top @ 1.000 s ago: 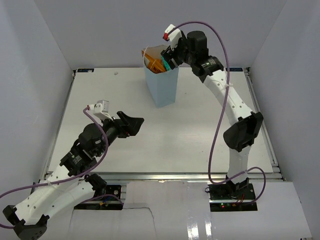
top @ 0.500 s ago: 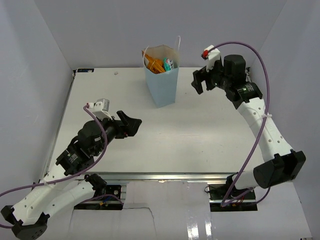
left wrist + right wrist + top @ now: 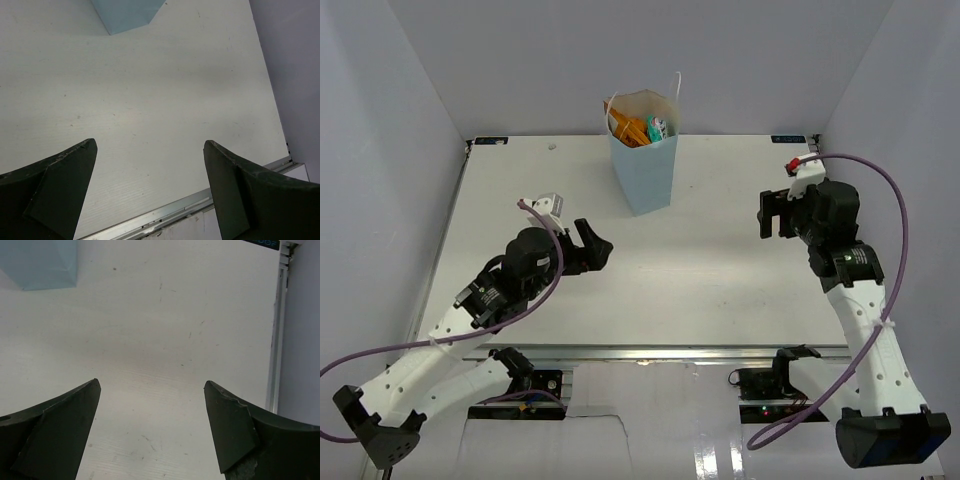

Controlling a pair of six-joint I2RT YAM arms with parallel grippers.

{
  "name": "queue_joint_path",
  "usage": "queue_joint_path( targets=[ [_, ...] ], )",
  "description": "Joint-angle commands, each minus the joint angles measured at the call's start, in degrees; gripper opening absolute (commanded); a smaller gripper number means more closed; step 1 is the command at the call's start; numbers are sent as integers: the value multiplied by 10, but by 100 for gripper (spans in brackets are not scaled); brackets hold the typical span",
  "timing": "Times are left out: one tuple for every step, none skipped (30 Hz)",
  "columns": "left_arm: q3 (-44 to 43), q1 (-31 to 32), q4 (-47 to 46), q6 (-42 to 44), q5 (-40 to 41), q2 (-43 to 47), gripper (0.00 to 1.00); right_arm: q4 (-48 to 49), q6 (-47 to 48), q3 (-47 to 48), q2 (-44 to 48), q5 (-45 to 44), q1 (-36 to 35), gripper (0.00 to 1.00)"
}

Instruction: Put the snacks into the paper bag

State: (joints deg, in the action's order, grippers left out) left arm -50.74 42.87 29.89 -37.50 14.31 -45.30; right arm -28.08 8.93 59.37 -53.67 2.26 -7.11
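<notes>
At the upper middle of the top view, the pale blue paper bag [image 3: 645, 175] is seen upright on the white surface [image 3: 710, 280]. Its mouth is filled with snacks: an orange packet [image 3: 628, 128] and a teal-green one [image 3: 661, 127] can be made out, but no print on them can be read. Only from above are the contents shown; in both wrist views the bag is cut off by the top edge and only a bottom corner is seen. The left gripper [image 3: 594, 243] is held released and empty at centre left, well apart from the bag. The right gripper [image 3: 776, 218], likewise spread and empty, is seen at the right. A blue label [image 3: 261, 243] at the upper right of the right wrist view cannot be read.
</notes>
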Motion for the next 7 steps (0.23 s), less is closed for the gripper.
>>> queue_joint_path(
  targets=[
    [-11,-1,-17,1,-13,-10,98,26,-22,-18,30,-68,4,90],
    [-9,-1,-19,0,-15,-11,98,26,-25,-19,34,-74,5,90],
    [-8,-1,-19,-2,-16,-11,98,25,-25,-20,40,-80,5,90],
    [-7,-2,-20,-3,-18,-10,98,27,-23,-20,43,-87,5,90],
    [-6,-2,-20,-4,-18,-8,98,27,-22,-20,44,-89,5,90],
    [-6,-1,-20,-3,-19,-8,98,28,-22,-20,48,-89,5,90],
    [-6,-2,-19,-4,-20,-8,98,29,-20,-22,50,-89,5,90]
  ],
)
